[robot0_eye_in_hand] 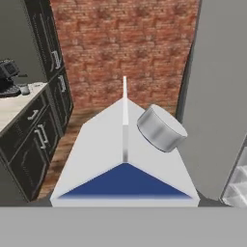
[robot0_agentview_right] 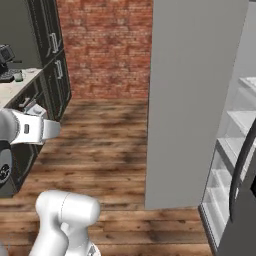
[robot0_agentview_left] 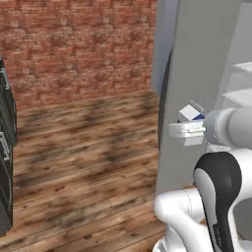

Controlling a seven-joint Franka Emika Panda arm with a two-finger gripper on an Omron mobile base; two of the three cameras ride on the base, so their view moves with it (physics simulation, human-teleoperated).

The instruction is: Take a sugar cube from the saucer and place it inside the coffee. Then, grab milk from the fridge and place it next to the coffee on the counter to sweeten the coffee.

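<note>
While the gripper hangs in mid-air beside the fridge, its jaws are spread wide around the milk and pinch the carton's body between them; the gabled top and grey screw cap point upward. In the hand view the carton sits dead centre, its ridge running toward 12 o'clock, blue label at the near edge. The grip looks to be on the sides so the carton can later be stood on its base, though its tilt right now cannot be judged with certainty.

Outward: the fridge door panel stands at 3 o'clock of the carton in the hand view; pale shelves show inside, at 3 o'clock in the right base view.

Further out, at 9 to 10 o'clock, the tabletop carries the espresso machine and the coffee, well apart from the carton. Wooden floor lies between.

Judgement: milk fetched; carrying across to the mug remains.
</note>
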